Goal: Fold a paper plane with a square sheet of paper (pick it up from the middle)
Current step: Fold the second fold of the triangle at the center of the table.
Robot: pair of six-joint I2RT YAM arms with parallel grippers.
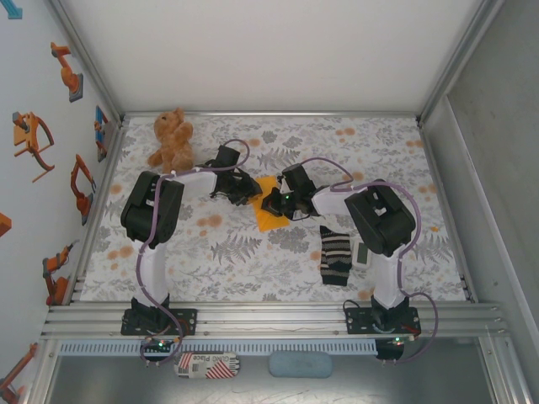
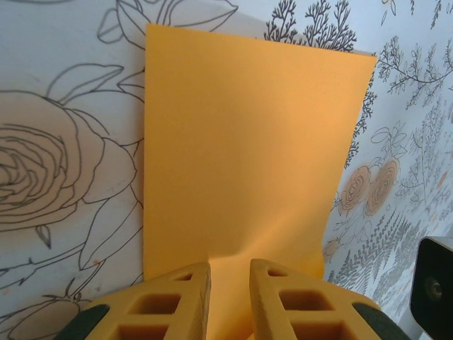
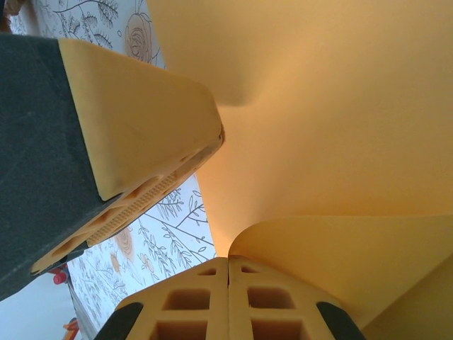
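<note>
At the middle of the bench (image 1: pixel 219 252), top external view: both arms reached inward and met over the sheet of paper (image 1: pixel 268 220), which lay on the flowered cover. The left pincer (image 1: pixel 244 192) stood at the sheet's left edge and the right pincer (image 1: pixel 274 204) at its right, the two close together. A teddy bear (image 1: pixel 173 139) sat near the far left corner, well apart from the sheet. A striped sock (image 1: pixel 334 255) lay to the near right, with a small white device (image 1: pixel 361 252) just beside it.

Left wrist view: the sheet of paper (image 2: pixel 248 156) appeared as a plain orange rectangle on the bench (image 2: pixel 56 177), its far edge and both side edges straight. The left pincer (image 2: pixel 230 297) was at the near edge. Its fingers (image 2: pixel 177 304) stood a narrow gap apart, not pressed together, with paper showing in the gap. Faint creases fanned out from that spot.

Right wrist view: the right pincer (image 3: pixel 228 273) was closed, its two pads meeting along one seam. A curled flap of the sheet of paper (image 3: pixel 340 127) ran down to that seam and seemed nipped between the tips. The rest of the sheet rose above as a broad orange surface. One finger of the left pincer (image 3: pixel 148 113) stood at the upper left, its ribbed pad facing down beside the sheet. Whether the pad touched the paper could not be told. A strip of the bench (image 3: pixel 163 234) showed between that finger and the closed pads.
</note>
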